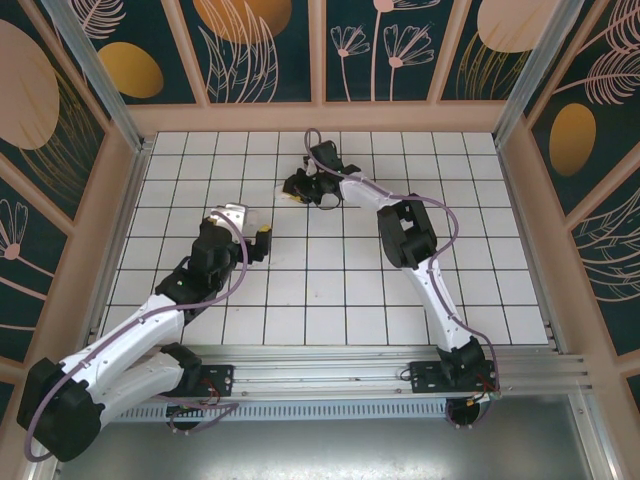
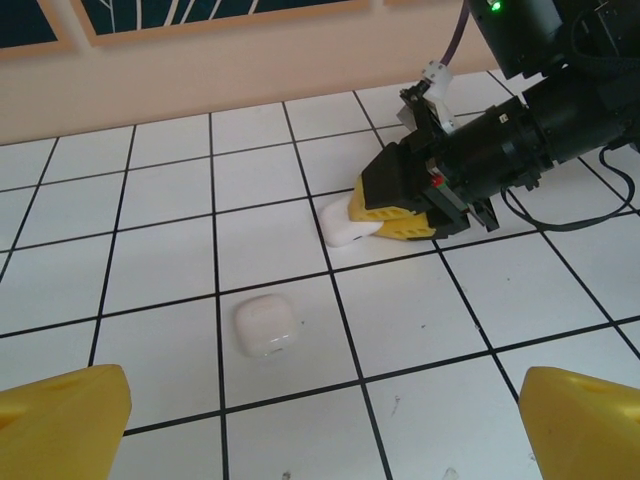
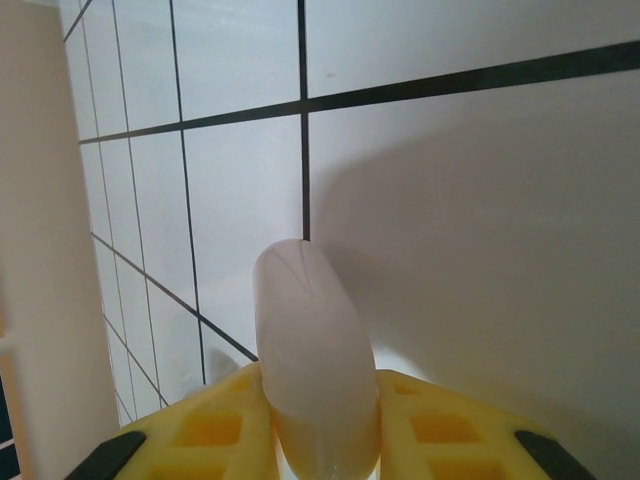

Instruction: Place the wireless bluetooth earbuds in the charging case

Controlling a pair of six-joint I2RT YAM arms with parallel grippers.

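The white, rounded, smooth plastic charging case (image 3: 310,340) stands edgewise between the two yellow fingers (image 3: 450,430) of the right gripper (image 2: 358,222); both fingers press against its flat sides, so the pincer is closed down to the case's width and has hold of it; the case's rounded end juts out beyond the fingertips, low over a dark grout line, and whether it touches the tiles I cannot tell; its lid seam is too faint to judge.

A second white rounded plastic case (image 2: 266,328), shut, lies flat within one tile, near the held one but apart from it and touched by nothing.

The left gripper (image 2: 322,425) hangs above the tiles on the near side of this second case, its yellow fingers spread wide, with nothing between them.

Everything rests on the white tiled table (image 2: 150,180) ruled with dark lines; in the top view the right arm (image 1: 405,235) reaches towards the far middle of the table, the left arm (image 1: 190,280) bends in from the near left; a beige wall panel (image 2: 200,80) bounds the far edge.
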